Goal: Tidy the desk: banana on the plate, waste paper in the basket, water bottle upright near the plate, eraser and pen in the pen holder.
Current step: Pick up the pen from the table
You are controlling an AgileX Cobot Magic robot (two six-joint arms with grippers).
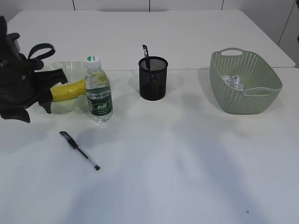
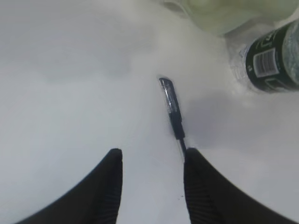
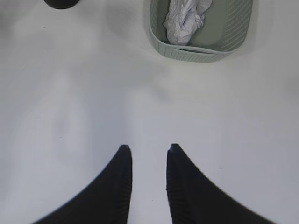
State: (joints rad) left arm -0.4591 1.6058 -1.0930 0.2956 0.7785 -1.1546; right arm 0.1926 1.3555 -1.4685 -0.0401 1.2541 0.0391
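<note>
Banana plated, bottle upright beside it, paper in the basket. One pen lies on the bench, the left end effector parted and empty above it; the right end effector hangs empty, narrowly parted.

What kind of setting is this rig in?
Probably an office or lab desk mock-up: plain white table carrying a mesh pen holder, a loose pen and a basket of waste paper.
</note>
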